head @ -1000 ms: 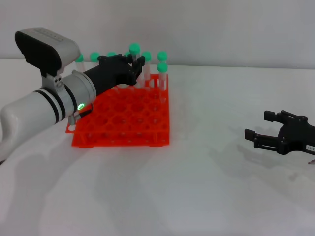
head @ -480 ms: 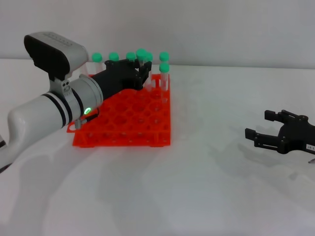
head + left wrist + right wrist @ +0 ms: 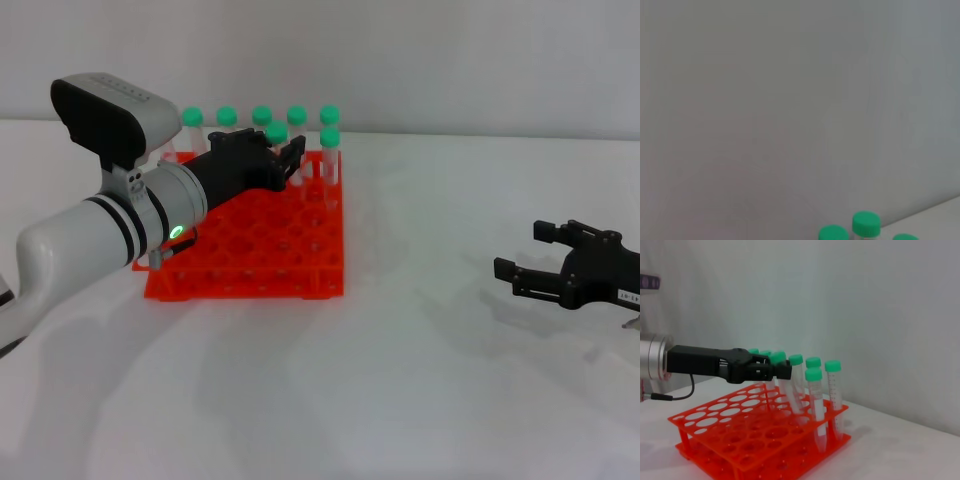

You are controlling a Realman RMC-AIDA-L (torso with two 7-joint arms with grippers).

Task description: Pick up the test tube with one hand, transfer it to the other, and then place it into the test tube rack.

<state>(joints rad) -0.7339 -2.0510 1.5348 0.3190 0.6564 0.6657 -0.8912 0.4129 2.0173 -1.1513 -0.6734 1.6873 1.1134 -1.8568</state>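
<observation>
The test tube (image 3: 277,131), clear with a green cap, leans in a hole of the orange-red test tube rack (image 3: 250,262), just in front of the back row of tubes. My left gripper (image 3: 283,152), a black hand on a silver cuff and white arm, reaches over the rack and is shut on the tube just under its cap. In the right wrist view the same hand (image 3: 777,371) holds the tilted tube (image 3: 785,390), whose lower part passes through the rack's (image 3: 740,435) top tier. My right gripper (image 3: 525,262) is held open and empty far right above the table.
Several other green-capped tubes (image 3: 330,137) stand along the rack's far edge and right corner, close to the held tube. Their caps (image 3: 866,223) show at the bottom of the left wrist view, below a plain wall. White tabletop lies between the rack and the right hand.
The left hand has come down and slightly back toward me, lowering the tube's cap from above the back-row caps to their level, with the tube's body in the rack. The right hand has barely moved.
</observation>
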